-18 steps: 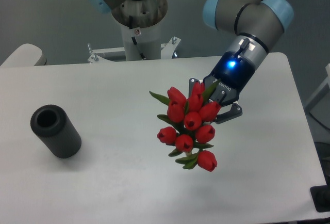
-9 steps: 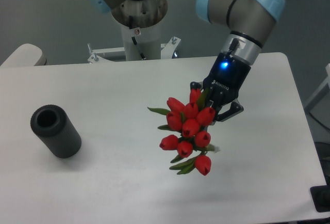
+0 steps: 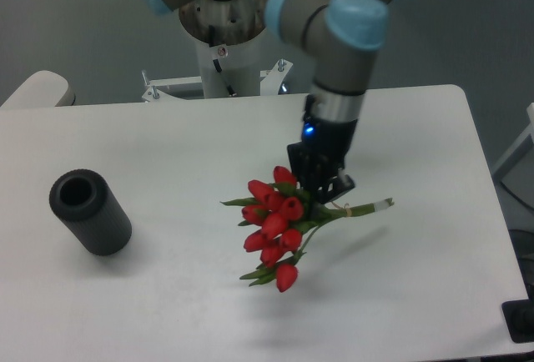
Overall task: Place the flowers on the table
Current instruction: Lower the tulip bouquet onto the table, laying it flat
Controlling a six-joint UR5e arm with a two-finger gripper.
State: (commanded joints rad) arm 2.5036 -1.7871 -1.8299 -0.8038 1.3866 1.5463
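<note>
The flowers (image 3: 274, 227), a bouquet of red tulip buds with green leaves, hang tilted just above the white table (image 3: 167, 153) at its middle right. Their stems (image 3: 363, 208) stick out to the right with a pale end. My gripper (image 3: 321, 197) comes down from above and is shut on the flowers where the stems meet the buds. The buds point down and to the left. The lowest bud does not touch the table.
A dark grey hollow cylinder (image 3: 90, 211) stands at the table's left side. The robot base (image 3: 225, 45) is behind the far edge. The table's right edge and front right corner are well away from the bouquet.
The arm has swung left and turned, and the bouquet has moved left and lower. The stems now show sticking out to the right.
</note>
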